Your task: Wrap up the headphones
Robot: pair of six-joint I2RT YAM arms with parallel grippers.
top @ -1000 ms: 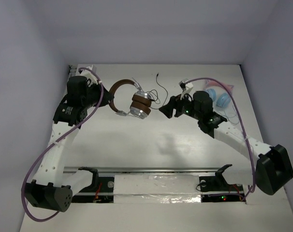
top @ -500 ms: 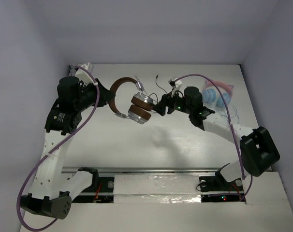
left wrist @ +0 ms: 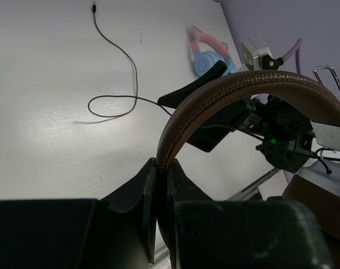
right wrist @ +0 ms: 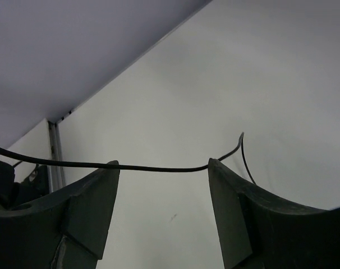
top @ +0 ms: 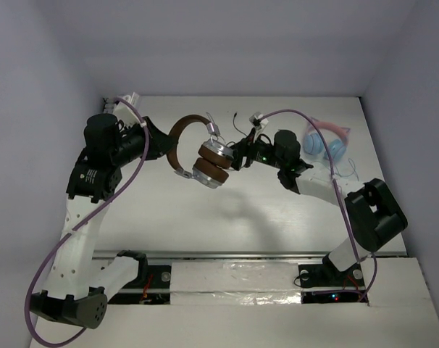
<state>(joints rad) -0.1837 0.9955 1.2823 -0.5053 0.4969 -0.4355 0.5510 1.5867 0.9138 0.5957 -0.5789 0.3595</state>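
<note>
The headphones (top: 205,156) have a brown leather headband, brown ear pads and silver cups, and hang above the table at the back centre. My left gripper (top: 164,147) is shut on the headband (left wrist: 226,98), pinching its left end between the jaws. The thin black cable (top: 237,130) trails from the cups across the table (left wrist: 116,103). My right gripper (top: 237,158) is open right beside the ear cups. In the right wrist view the cable (right wrist: 159,167) stretches across the tips of both fingers, and the jaws stand wide apart.
Pink-and-blue cat-ear headphones (top: 327,143) with a light blue cable lie at the back right, also visible in the left wrist view (left wrist: 206,56). A metal rail (top: 234,255) runs along the near edge between the arm bases. Purple-grey walls enclose the table.
My left gripper has lifted the headphones and shifted slightly right. My right gripper has moved left toward the ear cups, and its arm has folded in closer.
</note>
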